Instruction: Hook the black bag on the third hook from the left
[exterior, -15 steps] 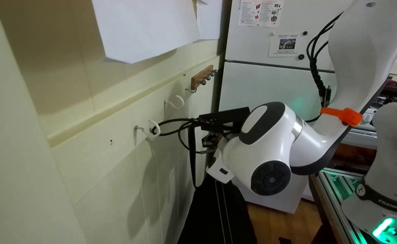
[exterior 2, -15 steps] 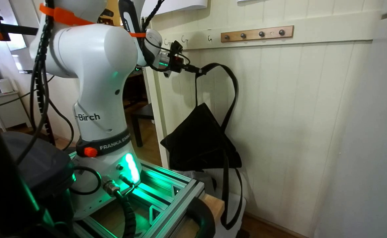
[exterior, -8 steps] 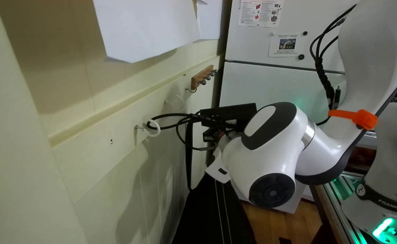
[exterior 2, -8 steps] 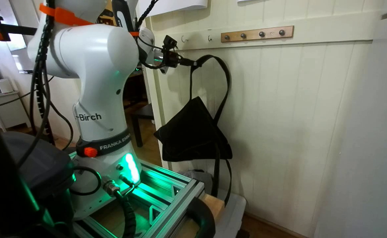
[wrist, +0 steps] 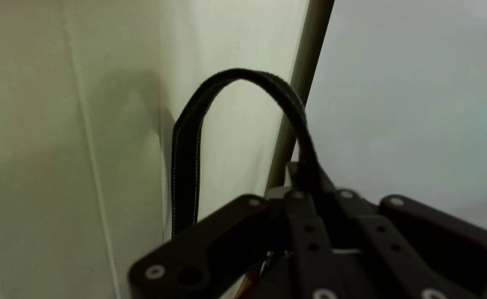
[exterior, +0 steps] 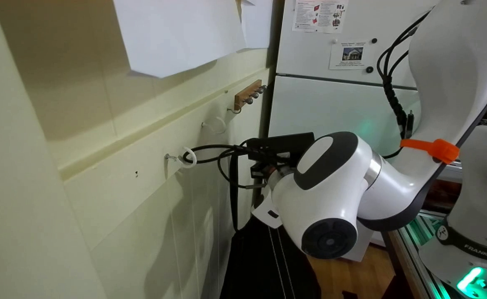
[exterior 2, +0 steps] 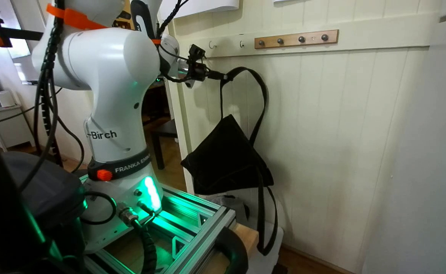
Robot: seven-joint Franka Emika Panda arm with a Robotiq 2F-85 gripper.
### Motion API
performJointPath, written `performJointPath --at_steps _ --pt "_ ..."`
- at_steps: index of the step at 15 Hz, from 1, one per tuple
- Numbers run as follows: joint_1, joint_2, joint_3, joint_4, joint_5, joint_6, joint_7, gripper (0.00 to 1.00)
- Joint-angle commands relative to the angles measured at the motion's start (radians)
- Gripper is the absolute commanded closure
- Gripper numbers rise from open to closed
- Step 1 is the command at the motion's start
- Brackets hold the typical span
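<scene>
Wall (exterior 2: 341,133): cream, panelled
Refrigerator (exterior: 335,108): white, standing beside the wall, papers (exterior: 352,56) on its door
Robot arm (exterior: 393,178): bent, its wrist near the wall
Black bag (exterior 2: 226,160): hanging by its strap (wrist: 185,178) in front of the wall, one corner uppermost
Wooden rail (exterior 2: 291,40): on the wall, higher than the bag, with four dark knobs (exterior 2: 301,39)
End effector (wrist: 310,178): pinching the strap between its fingertips
Third hook (exterior: 235,112): just beside the wooden rail, apart from the strap

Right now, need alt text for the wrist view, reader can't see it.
The gripper is shut on a black bag strap, which loops up and left, then drops behind the gripper. Pale wall fills the left, a whitish fridge the right, a dark slanting gap between.
</scene>
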State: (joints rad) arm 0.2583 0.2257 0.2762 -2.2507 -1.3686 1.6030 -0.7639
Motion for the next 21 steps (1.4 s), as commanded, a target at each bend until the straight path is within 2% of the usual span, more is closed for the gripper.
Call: performJointPath --at_steps 1,11,21 --pt "0.012 -0.029 0.009 0.011 0.038 -0.074 -0.003 0.98" --pt "0.018 -0.087 0.019 0.025 0.033 -0.182 -0.095 0.98" --pt "0.015 -0.185 0.016 0.015 -0.020 -0.153 -0.354 0.98"
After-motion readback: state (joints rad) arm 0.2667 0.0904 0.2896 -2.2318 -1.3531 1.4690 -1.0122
